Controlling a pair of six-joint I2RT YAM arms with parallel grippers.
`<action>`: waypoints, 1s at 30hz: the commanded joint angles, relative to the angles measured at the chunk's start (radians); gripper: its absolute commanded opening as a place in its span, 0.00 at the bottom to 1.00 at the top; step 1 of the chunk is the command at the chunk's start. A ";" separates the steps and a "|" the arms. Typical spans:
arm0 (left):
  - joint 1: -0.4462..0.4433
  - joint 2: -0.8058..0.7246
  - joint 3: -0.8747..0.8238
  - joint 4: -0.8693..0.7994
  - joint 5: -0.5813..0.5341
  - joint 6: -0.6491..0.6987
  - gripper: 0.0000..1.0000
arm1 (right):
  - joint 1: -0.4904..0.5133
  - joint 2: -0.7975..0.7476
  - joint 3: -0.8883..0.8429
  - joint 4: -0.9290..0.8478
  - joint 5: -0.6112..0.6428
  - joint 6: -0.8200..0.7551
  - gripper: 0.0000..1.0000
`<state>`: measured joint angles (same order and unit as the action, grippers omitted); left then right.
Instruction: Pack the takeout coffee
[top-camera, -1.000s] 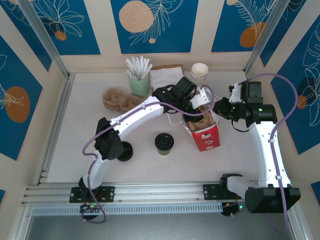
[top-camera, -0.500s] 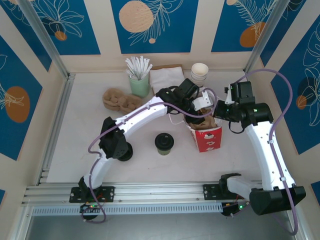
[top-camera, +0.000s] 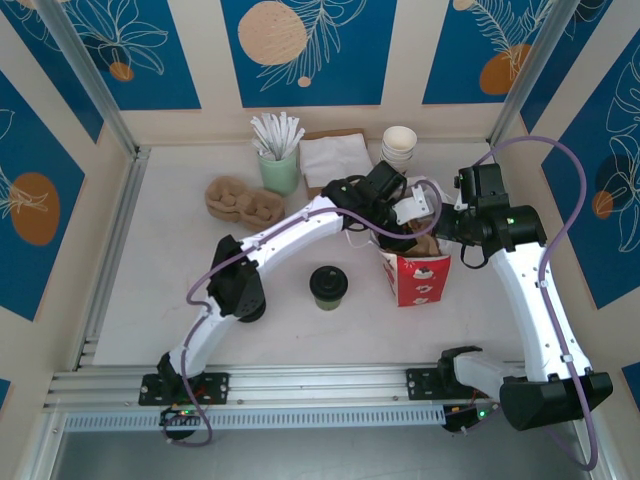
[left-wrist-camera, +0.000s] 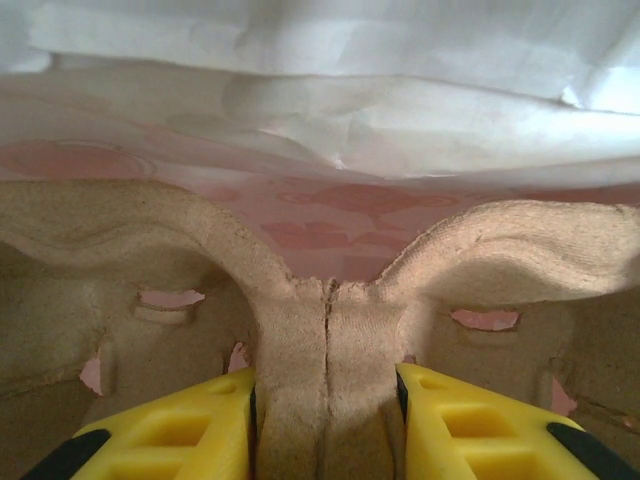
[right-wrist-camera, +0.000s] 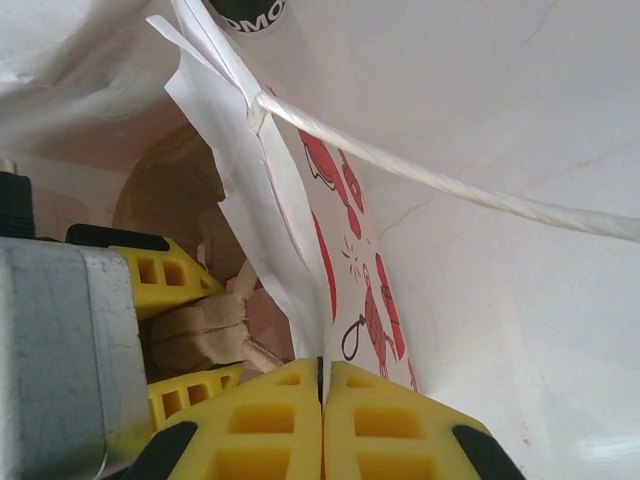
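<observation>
Yellow jaws of my left tool (left-wrist-camera: 325, 388) are clamping the centre rib of the pulp cup carrier (left-wrist-camera: 325, 300), down inside the red-and-white bag (top-camera: 415, 280). My right tool (right-wrist-camera: 322, 372) is pinching the bag's paper wall tight, which I'm judging is steadying the mouth. The takeout coffee (top-camera: 327, 286) is standing on the tabletop (top-camera: 170, 280) left of the bag, apart from it, lid up and long axis vertical. So the carrier is going in, but the cup is not yet packed.

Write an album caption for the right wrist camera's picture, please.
Right claw pinches the wall of the red-and-white paper bag while the left claw grips a pulp cup carrier inside it.
</observation>
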<state>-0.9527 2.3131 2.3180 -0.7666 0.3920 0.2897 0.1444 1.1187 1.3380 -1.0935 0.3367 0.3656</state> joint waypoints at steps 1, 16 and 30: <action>-0.021 0.038 0.033 -0.031 0.008 0.001 0.35 | 0.003 0.004 0.024 -0.036 0.038 0.003 0.05; -0.049 0.086 0.068 -0.083 -0.011 0.050 0.36 | 0.006 0.002 0.018 -0.033 0.029 0.008 0.05; -0.069 0.136 0.101 -0.131 -0.034 0.076 0.36 | 0.007 -0.003 0.012 -0.032 0.029 0.007 0.05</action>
<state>-0.9867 2.3978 2.3974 -0.8333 0.3477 0.3256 0.1448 1.1187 1.3392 -1.1160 0.3511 0.3656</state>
